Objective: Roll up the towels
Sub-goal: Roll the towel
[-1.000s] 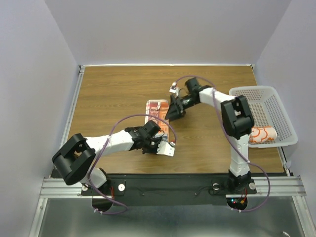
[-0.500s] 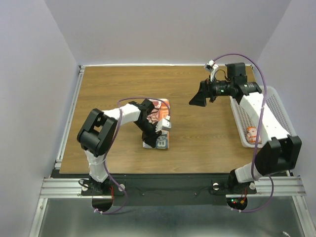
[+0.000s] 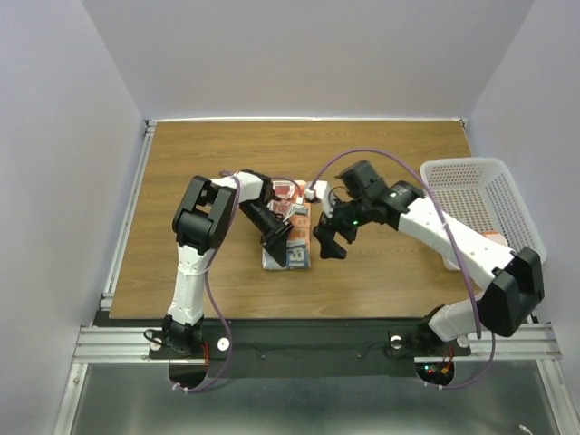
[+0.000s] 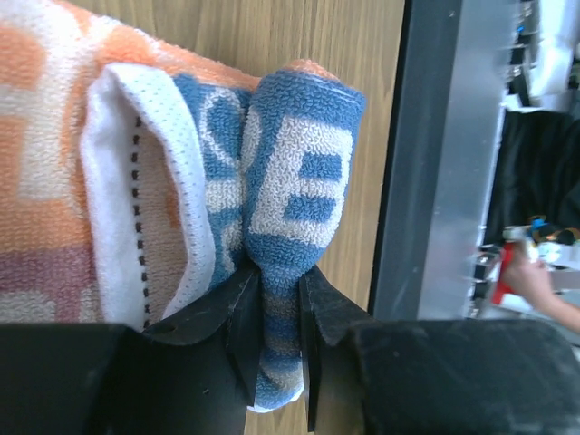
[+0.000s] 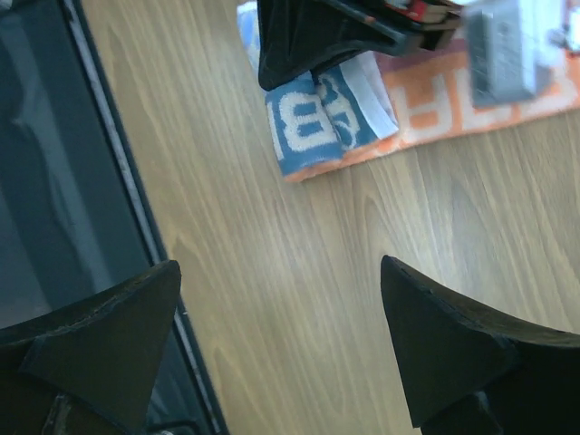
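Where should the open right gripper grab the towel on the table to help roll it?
Probably the free end of the rolled blue fold on the towel, coming from its right side. The left gripper pinches the other end, and that raised fold faces the open jaws of the right gripper.

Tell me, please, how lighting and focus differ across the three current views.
Top external: evenly lit and sharp, with soft shadows under the arms on the table. Left wrist: the blue-lettered towel is crisp down to its loops, while the left pincer clamping it is nearly black. Right wrist: the open right pincer shows as dark, soft-edged shapes; the table behind is sharper.
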You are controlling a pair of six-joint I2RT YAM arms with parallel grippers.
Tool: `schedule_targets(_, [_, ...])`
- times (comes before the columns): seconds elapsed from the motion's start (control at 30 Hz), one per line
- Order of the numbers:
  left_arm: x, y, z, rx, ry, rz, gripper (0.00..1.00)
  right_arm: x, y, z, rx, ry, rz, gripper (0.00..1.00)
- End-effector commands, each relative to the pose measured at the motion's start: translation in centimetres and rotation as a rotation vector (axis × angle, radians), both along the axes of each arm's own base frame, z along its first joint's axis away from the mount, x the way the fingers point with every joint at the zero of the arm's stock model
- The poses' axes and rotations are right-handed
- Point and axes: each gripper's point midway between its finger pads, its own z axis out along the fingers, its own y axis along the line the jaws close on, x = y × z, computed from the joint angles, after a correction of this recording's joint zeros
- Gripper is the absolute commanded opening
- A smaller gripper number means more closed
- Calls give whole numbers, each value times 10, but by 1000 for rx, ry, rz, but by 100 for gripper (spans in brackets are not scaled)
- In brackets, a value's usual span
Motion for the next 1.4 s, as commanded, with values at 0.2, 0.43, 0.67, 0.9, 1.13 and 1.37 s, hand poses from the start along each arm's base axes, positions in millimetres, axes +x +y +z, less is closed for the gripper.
schedule_targets(0.2, [28,21,-52,91,-99,-62,33,30,59,-47,-82,-344,102,88])
schedule_targets(0.43, [34,20,-53,76,-85,-44,35,30,92,-77,-90,-447,195,85])
schedule_targets(0.67, [42,18,-50,61,-85,-32,36,21,106,-104,-88,-382,243,75])
schedule_targets(0.9, [48,16,-46,38,-86,-13,37,3,104,-132,-92,-292,306,62])
schedule_targets(1.13, [60,17,-19,-7,-161,26,49,-12,97,-154,-80,-143,292,27])
schedule_targets(1.37, [102,41,44,-48,-330,127,65,-39,95,-141,21,113,276,6])
